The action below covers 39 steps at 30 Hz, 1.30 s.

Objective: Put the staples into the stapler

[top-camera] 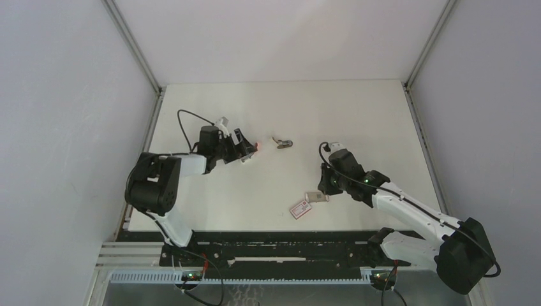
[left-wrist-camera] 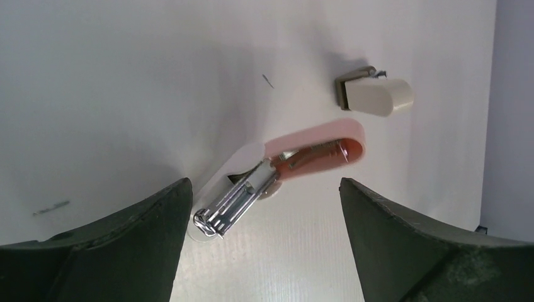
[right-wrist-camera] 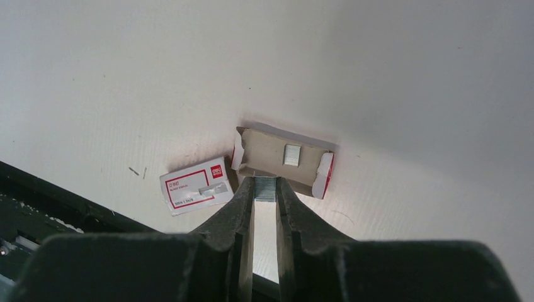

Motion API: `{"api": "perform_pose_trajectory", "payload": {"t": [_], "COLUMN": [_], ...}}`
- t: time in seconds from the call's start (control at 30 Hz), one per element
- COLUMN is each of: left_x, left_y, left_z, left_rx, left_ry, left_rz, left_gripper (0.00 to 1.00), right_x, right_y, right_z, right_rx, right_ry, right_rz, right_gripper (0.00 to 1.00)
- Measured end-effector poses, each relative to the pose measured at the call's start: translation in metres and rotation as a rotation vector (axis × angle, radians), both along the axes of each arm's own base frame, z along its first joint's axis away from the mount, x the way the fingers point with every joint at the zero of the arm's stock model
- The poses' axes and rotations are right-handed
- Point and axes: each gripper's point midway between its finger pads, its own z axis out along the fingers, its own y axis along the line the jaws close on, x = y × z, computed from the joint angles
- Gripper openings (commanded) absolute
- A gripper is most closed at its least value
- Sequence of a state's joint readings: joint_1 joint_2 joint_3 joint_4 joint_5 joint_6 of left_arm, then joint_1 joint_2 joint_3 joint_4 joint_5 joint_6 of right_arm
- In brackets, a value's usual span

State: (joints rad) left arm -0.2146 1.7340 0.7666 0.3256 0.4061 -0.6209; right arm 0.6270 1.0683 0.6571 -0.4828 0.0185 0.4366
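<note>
Now the right gripper (right-wrist-camera: pixel 265 192) is clenched on a strip of staples (right-wrist-camera: pixel 266 185) above the near edge of the open cardboard tray (right-wrist-camera: pixel 264 151). A smaller block of staples (right-wrist-camera: pixel 292 155) lies inside the tray, and the white sleeve (right-wrist-camera: pixel 195 187) sits just beside it on the left. The strip has cleared the tray floor.

The stapler (left-wrist-camera: pixel 315 148), pink and white with its silver magazine swung open, lies on the desk (top-camera: pixel 357 115) well apart from the tray, further away and to the left. The left gripper (left-wrist-camera: pixel 264 189) is released, its fingers spread on either side of the stapler. A small beige object (left-wrist-camera: pixel 378 94) rests beyond.

The carry probably comes next. It calls for a level strip and only moderate squeeze, since glued staples snap easily. The left gripper likely needs to pin the stapler first so that the channel does not skid, and the strip should then go in lengthwise, legs down.
</note>
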Motion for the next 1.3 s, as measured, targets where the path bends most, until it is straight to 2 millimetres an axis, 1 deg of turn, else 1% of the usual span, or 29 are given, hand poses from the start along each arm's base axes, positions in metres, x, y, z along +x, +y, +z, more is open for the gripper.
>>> {"api": "perform_pose_trajectory", "payload": {"t": [0.33, 0.5, 0.63, 0.73, 0.87, 0.97, 1.03, 1.1, 1.17, 1.23, 1.3], "left_x": [-0.027, -0.040, -0.048, -0.047, -0.046, -0.054, -0.062, -0.068, -0.070, -0.070, -0.071], "left_y": [-0.019, -0.038, -0.050, -0.051, -0.044, -0.034, -0.027, -0.016, -0.005, 0.008, 0.027], "left_z": [0.000, 0.000, 0.000, 0.000, 0.000, 0.001, 0.007, 0.021, 0.041, 0.066, 0.092], "left_rx": [-0.027, -0.031, -0.030, -0.023, 0.009, 0.037, 0.059, 0.093, 0.124, 0.155, 0.181], "left_ry": [-0.009, -0.005, -0.005, -0.007, -0.004, 0.011, 0.009, -0.019, -0.080, -0.168, -0.276], "left_rz": [-0.057, -0.109, -0.143, -0.138, -0.103, -0.074, -0.060, -0.036, -0.006, 0.044, 0.127], "left_gripper": [0.91, 0.91, 0.91, 0.90, 0.90, 0.91, 0.91, 0.92, 0.93, 0.93, 0.93], "right_x": [-0.004, -0.004, -0.004, -0.004, -0.004, -0.003, 0.001, 0.008, 0.017, 0.030, 0.040], "right_y": [-0.005, -0.004, -0.004, -0.003, 0.001, 0.009, 0.019, 0.034, 0.048, 0.067, 0.081], "right_z": [-0.005, -0.004, -0.004, -0.005, -0.008, -0.008, -0.003, 0.005, 0.013, 0.020, 0.024], "right_rx": [-0.005, -0.004, -0.004, -0.003, -0.015, -0.031, -0.031, -0.025, -0.021, -0.016, -0.017], "right_ry": [0.004, 0.004, 0.003, 0.005, 0.004, 0.006, -0.006, -0.035, -0.060, -0.086, -0.104], "right_rz": [-0.006, -0.005, -0.005, -0.001, 0.030, 0.078, 0.121, 0.168, 0.211, 0.255, 0.294], "right_gripper": [0.12, 0.12, 0.12, 0.12, 0.12, 0.12, 0.12, 0.12, 0.12, 0.12, 0.12]}}
